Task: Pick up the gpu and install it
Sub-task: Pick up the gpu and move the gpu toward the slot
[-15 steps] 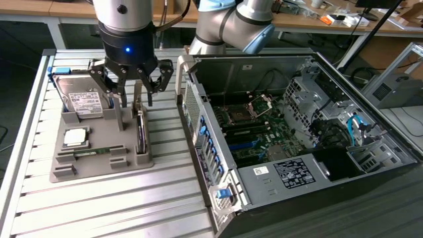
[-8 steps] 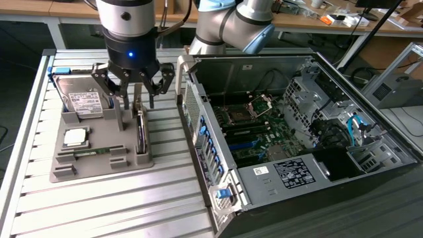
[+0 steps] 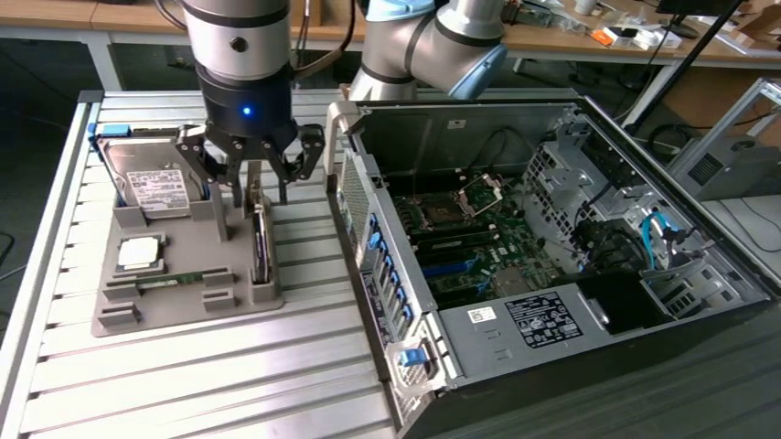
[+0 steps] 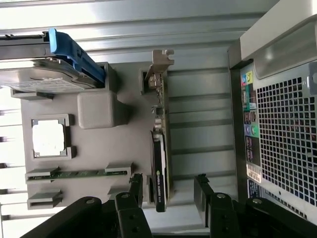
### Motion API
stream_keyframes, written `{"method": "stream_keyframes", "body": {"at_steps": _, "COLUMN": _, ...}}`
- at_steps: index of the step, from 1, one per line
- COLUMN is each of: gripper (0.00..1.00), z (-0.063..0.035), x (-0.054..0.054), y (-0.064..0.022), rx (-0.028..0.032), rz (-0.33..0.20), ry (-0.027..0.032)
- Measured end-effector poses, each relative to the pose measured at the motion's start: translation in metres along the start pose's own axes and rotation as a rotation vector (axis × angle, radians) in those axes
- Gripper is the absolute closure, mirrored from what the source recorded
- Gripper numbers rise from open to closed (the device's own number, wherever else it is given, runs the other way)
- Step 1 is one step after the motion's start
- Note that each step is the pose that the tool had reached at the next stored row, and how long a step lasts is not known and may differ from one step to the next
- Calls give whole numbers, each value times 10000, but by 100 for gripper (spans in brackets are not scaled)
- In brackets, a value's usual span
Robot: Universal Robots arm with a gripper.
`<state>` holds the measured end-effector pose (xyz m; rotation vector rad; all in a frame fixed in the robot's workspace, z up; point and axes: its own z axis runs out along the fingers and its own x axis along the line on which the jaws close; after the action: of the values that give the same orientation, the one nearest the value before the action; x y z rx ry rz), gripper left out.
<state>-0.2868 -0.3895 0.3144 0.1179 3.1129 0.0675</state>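
I see the table (image 3: 183, 384) with the open case (image 3: 488, 329) beside a grey tray (image 3: 183, 306). The gpu (image 3: 260, 242) stands on edge in the tray. Its long axis runs alongside the case, with the bracket (image 4: 159, 64) at the hard drive's (image 3: 153, 178) end. The pincer (image 3: 254, 187) hangs over the gpu, wide open and empty.

Splayed gripper (image 4: 168, 184) flanking the gpu (image 4: 159, 158)

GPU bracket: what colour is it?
Silver. The gpu bracket shows best in the wrist view.

dark gpu (image 4: 159, 148), on edge, silver bracket
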Motion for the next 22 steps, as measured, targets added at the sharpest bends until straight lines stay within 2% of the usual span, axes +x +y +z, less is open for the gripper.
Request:
{"method": "stream_keyframes", "body": {"at_steps": 15, "gripper": 46, "z": 169, "x": -40, "y": 6, "rx": -1, "rz": 1, "ry": 0}}
{"method": "stream_keyframes", "body": {"at_steps": 22, "gripper": 46, "z": 224, "x": -21, "y": 10, "rx": 0, "rz": 2, "ry": 2}}
